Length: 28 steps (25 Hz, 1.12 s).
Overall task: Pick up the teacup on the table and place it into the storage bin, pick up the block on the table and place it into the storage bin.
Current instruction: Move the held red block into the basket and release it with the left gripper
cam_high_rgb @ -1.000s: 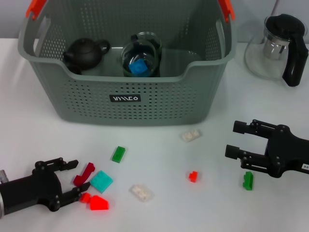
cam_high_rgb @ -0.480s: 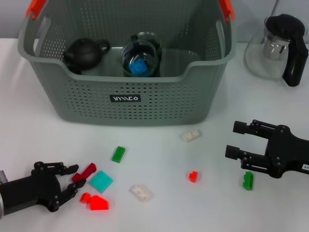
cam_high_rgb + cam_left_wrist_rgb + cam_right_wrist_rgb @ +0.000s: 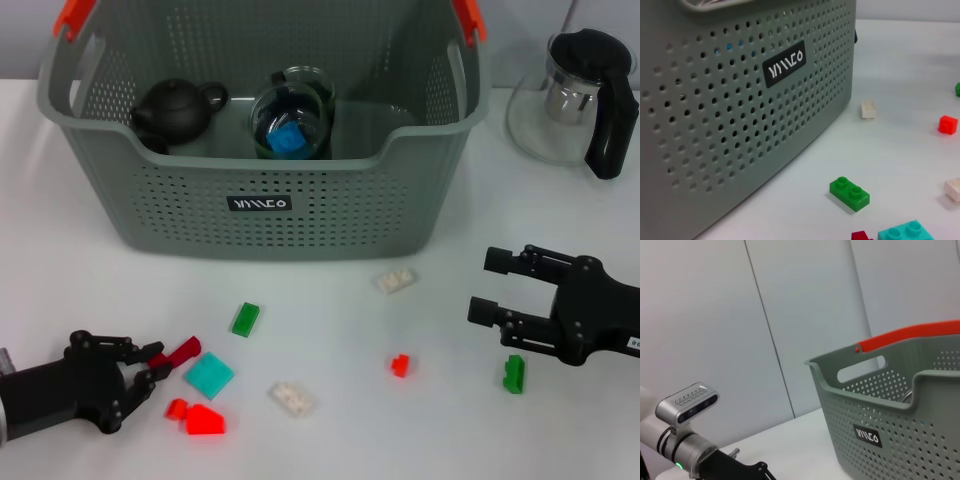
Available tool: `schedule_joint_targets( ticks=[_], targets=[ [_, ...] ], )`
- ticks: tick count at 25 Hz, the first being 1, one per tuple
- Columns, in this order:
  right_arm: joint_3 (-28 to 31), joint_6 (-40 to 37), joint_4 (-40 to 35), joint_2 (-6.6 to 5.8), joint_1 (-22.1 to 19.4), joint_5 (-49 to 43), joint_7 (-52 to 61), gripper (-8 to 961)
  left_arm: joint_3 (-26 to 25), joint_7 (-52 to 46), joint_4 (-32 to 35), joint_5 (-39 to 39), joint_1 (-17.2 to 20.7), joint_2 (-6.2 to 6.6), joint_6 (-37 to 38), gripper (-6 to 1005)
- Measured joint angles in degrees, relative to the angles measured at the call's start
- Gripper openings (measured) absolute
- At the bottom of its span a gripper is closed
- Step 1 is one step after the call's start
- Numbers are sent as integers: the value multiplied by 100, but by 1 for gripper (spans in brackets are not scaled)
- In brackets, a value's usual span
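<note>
Left gripper (image 3: 150,368) jaws nearly closed on the dark red block (image 3: 181,351) at near left, storage bin (image 3: 330,215) far centre – thin end-on pinch could slip; right gripper (image 3: 492,288) parked near right, jaws open.

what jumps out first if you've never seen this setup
The big grey storage bin at the back, already holding a black teapot and a glass cup. In front, coloured blocks lie scattered on the white table, where the left pincer closes on a dark red block.
</note>
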Motion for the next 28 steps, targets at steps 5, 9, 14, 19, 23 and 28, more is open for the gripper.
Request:
schedule_joint_targets(
  ticks=[5,9,14,19,23,28],
  targets=[
    [4,-8,0,0,0,0,0,760,-41,-420,191,-21,-9,29,214,189],
    [4,-12,0,0,3,0,0,761,-383,-630,328,-41,-76,103,857,177],
    [4,-37,0,0,18,0,0,761,-803,-1098,457,-43,-320,266,1878,178],
    [4,-51,0,0,17,0,0,761,-1169,-1427,385,-192,-684,402,2708,178],
    [3,-51,0,2,10,-11,0,761,-1200,-1965,361,-699,-1020,415,2867,178],
    [-17,-50,0,38,-11,-25,-33,761,-1180,-2697,466,-1121,-1522,449,2786,178]
  ],
)
